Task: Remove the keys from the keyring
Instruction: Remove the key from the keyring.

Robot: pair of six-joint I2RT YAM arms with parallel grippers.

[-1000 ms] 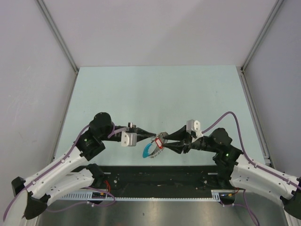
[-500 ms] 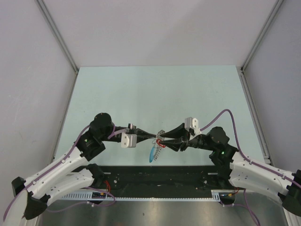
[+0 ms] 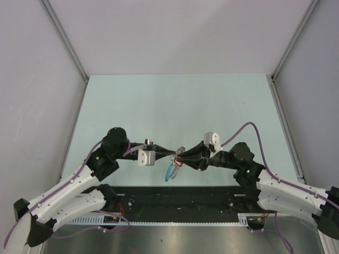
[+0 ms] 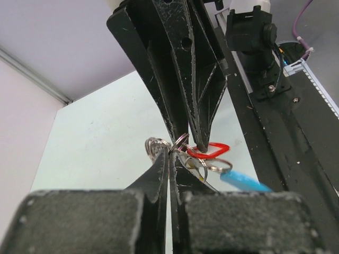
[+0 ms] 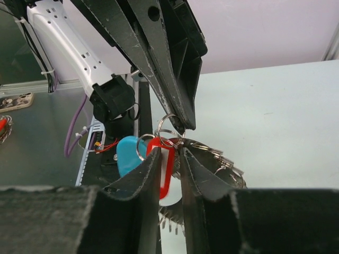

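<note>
Closing in from the right since a second ago, the right pincer [image 5: 170, 153] is narrowing its jaws around the rings by the red tag [image 5: 165, 170]; whether they are clamping them yet I cannot tell. Meeting it tip to tip, the left pincer [image 4: 169, 154] is pressing together on the keyring [image 4: 180, 142], holding it above the near middle of the table [image 3: 159, 106]. A blue tag [image 3: 171, 170] is hanging below. Both arms are reaching inward from the near corners.

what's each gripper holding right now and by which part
Left gripper pinches the keyring by its silver rings; right gripper straddles the rings by the red tag, grip unclear.
</note>
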